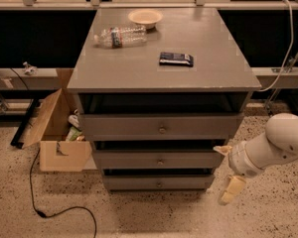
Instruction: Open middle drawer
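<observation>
The grey cabinet (pixel 159 63) has three drawer fronts, all shut. The middle drawer (pixel 124 160) is the medium-sized front, with a small round metal knob (pixel 160 161) at its centre. The taller top drawer (pixel 119 125) is above it and the narrow bottom drawer (pixel 134 183) below it. My gripper (pixel 226 171) hangs off a white arm (pixel 273 145) just right of the cabinet's lower right corner, level with the middle and bottom drawers. Its cream fingers (pixel 231 190) are spread apart and hold nothing. It touches no drawer.
On the cabinet top lie a plastic bottle (pixel 120 35), a small bowl (pixel 145 18) and a dark flat packet (pixel 176 59). An open cardboard box (pixel 59 133) stands on the floor at the left, with a black cable (pixel 37 197) in front. A white cable (pixel 288 48) hangs at the right.
</observation>
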`<state>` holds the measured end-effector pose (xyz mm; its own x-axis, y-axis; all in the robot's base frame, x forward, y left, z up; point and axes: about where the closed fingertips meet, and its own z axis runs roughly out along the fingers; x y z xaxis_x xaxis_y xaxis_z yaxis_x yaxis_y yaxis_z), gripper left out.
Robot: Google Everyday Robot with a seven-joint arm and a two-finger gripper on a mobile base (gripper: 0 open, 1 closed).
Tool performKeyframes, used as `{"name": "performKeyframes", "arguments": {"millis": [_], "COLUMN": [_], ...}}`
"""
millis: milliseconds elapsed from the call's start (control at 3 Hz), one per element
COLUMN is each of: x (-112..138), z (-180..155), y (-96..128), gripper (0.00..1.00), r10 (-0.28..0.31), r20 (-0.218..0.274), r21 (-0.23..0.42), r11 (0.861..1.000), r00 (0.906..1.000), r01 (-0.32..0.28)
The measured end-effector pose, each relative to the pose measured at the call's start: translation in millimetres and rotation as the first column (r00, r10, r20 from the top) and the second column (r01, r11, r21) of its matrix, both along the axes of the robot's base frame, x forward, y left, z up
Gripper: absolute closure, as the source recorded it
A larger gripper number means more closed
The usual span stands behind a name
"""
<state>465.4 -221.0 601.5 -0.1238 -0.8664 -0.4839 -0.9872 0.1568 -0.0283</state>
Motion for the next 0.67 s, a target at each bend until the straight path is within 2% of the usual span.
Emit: {"name": "performKeyframes", "arguments": {"millis": [333,667], "x": [4,28], "z": [-11,-57], "y": [-4,-9], "gripper": [0.00,0.00], "r10": [-0.006,0.045], "r20": [-0.008,0.004], "r21": [0.005,-0.038], "r11": [1.000,0.998], "r00": [1.0000,0.9990], "r01": [0.006,-0.045]}}
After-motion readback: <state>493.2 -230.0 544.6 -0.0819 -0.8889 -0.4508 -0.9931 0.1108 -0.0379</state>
